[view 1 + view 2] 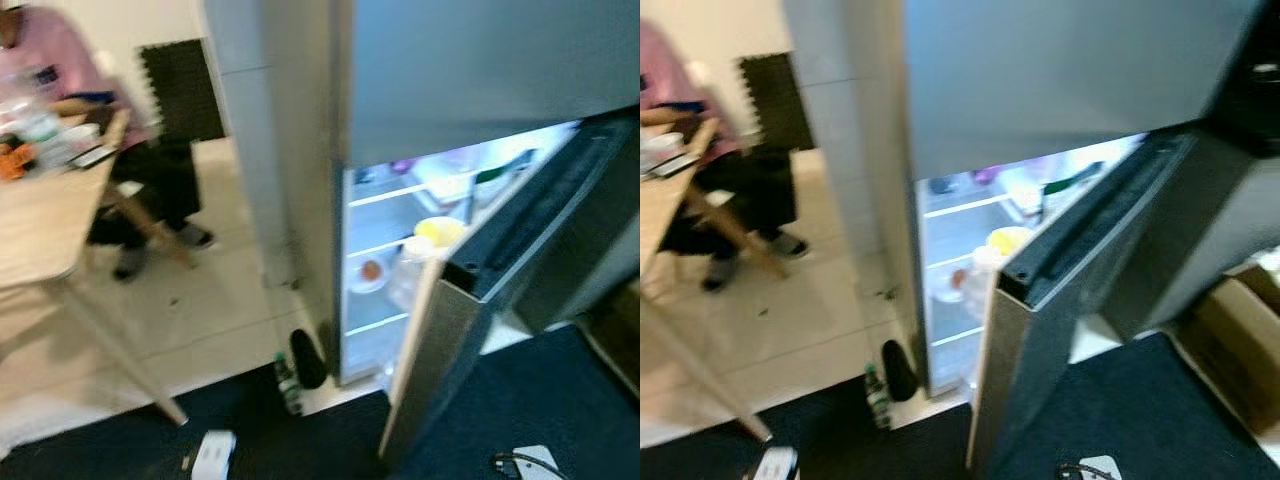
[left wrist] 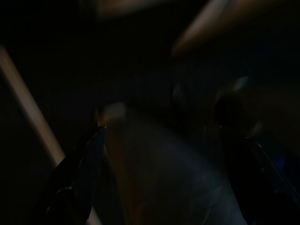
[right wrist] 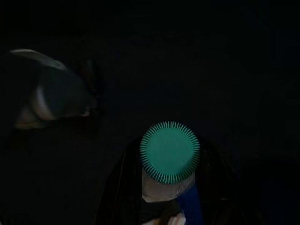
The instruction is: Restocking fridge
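The grey fridge (image 1: 480, 80) stands ahead with its lower door (image 1: 500, 270) swung open towards me. Its lit shelves (image 1: 395, 195) hold a yellow bowl (image 1: 438, 231), a plate with something red (image 1: 371, 270) and other blurred items. In the right wrist view a bottle with a ribbed green cap (image 3: 169, 151) stands upright in my right gripper (image 3: 171, 197), which is shut on it over the dark floor. My left gripper (image 2: 164, 187) hangs in deep shade, with a blurred greyish shape in front of it.
A person in pink (image 1: 60, 60) sits at a cluttered wooden table (image 1: 40, 230) on the left. A small bottle (image 1: 287, 380) and a black object (image 1: 307, 358) stand at the fridge's foot. A cardboard box (image 1: 1235, 340) sits right. A dark mat (image 1: 540, 400) covers the near floor.
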Robot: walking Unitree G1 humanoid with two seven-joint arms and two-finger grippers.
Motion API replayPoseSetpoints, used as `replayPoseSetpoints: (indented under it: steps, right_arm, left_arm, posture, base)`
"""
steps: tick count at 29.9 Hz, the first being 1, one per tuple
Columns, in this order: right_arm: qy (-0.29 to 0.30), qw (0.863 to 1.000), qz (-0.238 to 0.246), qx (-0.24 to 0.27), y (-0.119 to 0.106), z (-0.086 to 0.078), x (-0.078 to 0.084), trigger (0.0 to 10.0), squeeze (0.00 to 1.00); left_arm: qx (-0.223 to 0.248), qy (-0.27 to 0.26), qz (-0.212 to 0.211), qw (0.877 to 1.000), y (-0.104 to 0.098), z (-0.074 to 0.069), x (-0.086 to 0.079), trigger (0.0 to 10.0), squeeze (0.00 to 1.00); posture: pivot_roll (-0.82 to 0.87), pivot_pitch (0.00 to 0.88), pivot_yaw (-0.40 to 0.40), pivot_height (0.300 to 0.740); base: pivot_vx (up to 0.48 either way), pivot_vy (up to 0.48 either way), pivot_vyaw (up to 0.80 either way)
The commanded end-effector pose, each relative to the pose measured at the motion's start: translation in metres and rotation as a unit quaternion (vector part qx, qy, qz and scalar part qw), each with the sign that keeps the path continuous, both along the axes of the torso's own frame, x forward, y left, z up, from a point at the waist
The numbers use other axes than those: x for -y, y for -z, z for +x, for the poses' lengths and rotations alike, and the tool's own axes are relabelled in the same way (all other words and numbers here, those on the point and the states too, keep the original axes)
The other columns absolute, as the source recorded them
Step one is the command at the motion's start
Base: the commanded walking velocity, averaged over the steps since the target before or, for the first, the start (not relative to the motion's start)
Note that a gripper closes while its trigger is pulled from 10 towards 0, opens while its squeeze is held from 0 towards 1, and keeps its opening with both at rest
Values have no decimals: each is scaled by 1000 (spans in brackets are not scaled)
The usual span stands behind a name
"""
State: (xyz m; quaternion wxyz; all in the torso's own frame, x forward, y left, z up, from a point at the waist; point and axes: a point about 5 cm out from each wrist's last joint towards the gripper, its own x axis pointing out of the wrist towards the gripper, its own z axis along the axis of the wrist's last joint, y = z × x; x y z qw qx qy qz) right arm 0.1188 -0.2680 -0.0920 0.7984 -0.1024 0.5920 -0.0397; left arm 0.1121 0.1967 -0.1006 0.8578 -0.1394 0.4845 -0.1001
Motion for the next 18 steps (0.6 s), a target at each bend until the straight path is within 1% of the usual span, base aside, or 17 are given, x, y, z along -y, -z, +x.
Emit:
replayPoseSetpoints:
  steps: [1, 5, 8, 9, 10, 12, 14, 18]
  right_arm:
    - [-7, 1000, -1, -3, -1, 2, 2, 10000, 0]
    - [-14, 1000, -2, -5, -2, 5, 2, 10000, 0]
    - [-16, 1000, -3, -7, -3, 6, 3, 10000, 0]
    - [-17, 1000, -4, -8, -3, 6, 4, 10000, 0]
    - [-17, 1000, -4, -8, -3, 6, 4, 10000, 0]
    - [-19, 1000, -5, -11, -4, 5, 6, 10000, 0]
    - [-22, 1000, -6, -13, -4, 5, 6, 10000, 0]
    - [-23, 1000, -6, -13, -4, 5, 7, 10000, 0]
  left_arm:
    - [-33, 10, 7, 999, 7, -16, 9, 10000, 0]
    - [-38, 7, 14, 999, 8, -17, 13, 10000, 0]
    - [-36, 3, 17, 999, 8, -15, 15, 10000, 0]
    - [-35, 0, 22, 999, 8, -11, 16, 10000, 0]
    - [-35, 0, 22, 999, 8, -11, 16, 10000, 0]
    - [-26, 4, 33, 999, 6, -1, 18, 10000, 0]
    - [-20, 12, 44, 999, 5, 6, 18, 10000, 0]
    - [-18, 17, 51, 998, 4, 9, 18, 10000, 0]
  posture:
    - [-35, 7, -13, 740]
    - [-35, 0, -17, 740]
    - [-36, 0, -19, 740]
    - [-36, 0, -19, 740]
    - [-36, 0, -19, 740]
    - [-37, 0, -21, 740]
    - [-43, 0, -25, 740]
    - [-46, 0, -28, 740]
  base:
    - [0, 0, -719]
    - [0, 0, -722]
    - [0, 0, -725]
    - [0, 0, -725]
    - [0, 0, -725]
    - [0, 0, -719]
    - [0, 0, -722]
    - [0, 0, -725]
